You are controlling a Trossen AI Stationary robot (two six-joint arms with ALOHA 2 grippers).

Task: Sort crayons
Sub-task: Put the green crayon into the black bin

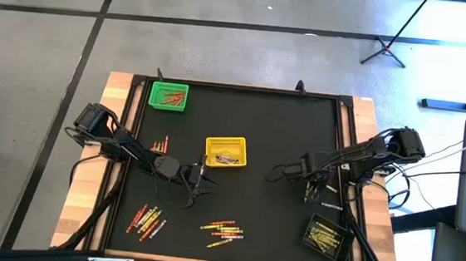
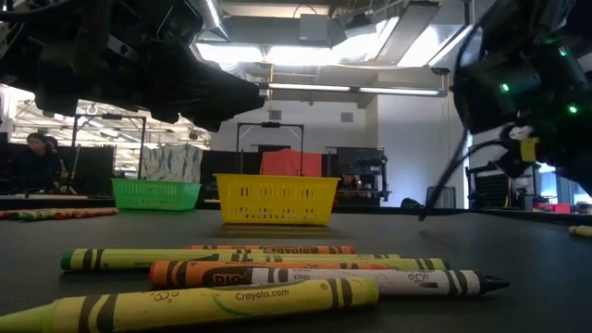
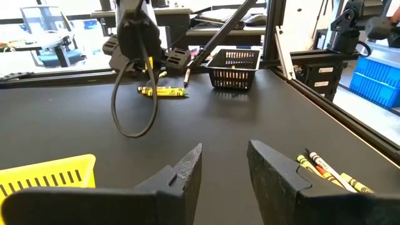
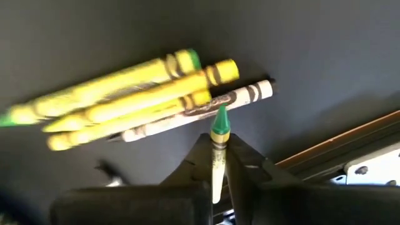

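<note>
Pinching one green-tipped crayon, right gripper; three baskets.

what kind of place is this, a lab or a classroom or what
Most likely a robotics lab or workshop: ceiling strip lights over an open room, equipment racks behind the table, and a tripod stand on the concrete floor.
</note>
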